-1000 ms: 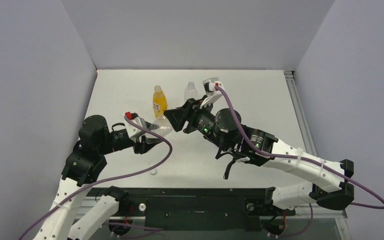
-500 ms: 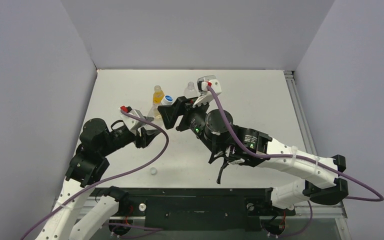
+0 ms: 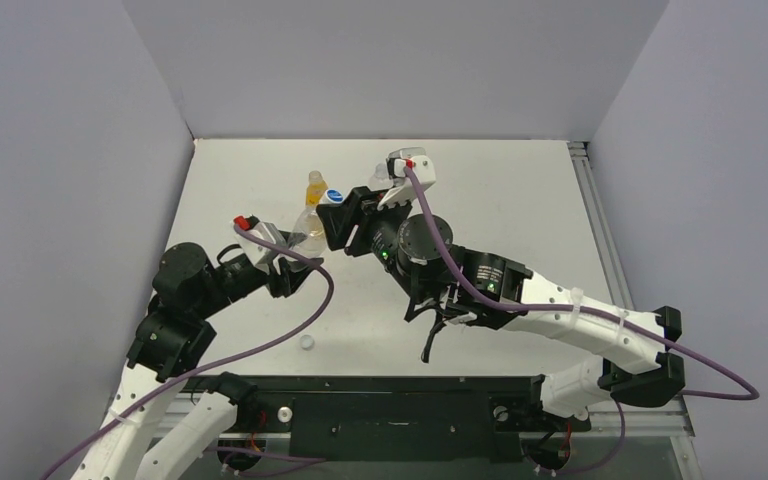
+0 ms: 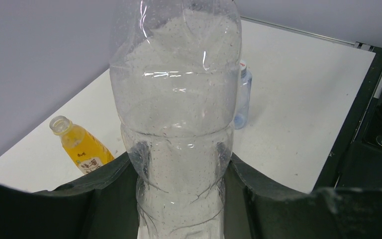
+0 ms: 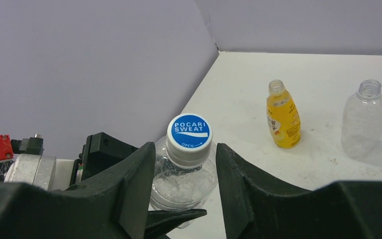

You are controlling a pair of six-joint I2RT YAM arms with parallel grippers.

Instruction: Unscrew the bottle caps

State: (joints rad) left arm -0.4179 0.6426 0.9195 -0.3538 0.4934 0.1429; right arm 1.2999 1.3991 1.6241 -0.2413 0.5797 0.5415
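Observation:
My left gripper [image 4: 181, 169] is shut on the lower body of a clear bottle [image 4: 176, 99] and holds it above the table, the left gripper [image 3: 295, 265] sitting left of centre in the top view. The bottle's white cap with a blue top [image 5: 189, 134] stands between the jaws of my right gripper [image 5: 185, 147], which is open, with a narrow gap on each side. From above, that cap [image 3: 334, 196] shows just past the right gripper [image 3: 342, 215]. A yellow-orange bottle [image 5: 282, 117] and a clear bottle [image 5: 363, 119] stand uncapped at the back.
A short clear bottle with a bluish label [image 4: 242, 97] stands beyond the held one, its cap on. A loose white cap [image 3: 306, 342] lies near the table's front edge. Grey walls close the left, far and right sides. A black rail [image 3: 390, 400] runs along the front.
Both grippers have moved slightly toward the far side with the clear bottle, which now stands more upright. The blue-topped cap has come into view from above, and the right jaws stand apart around it.

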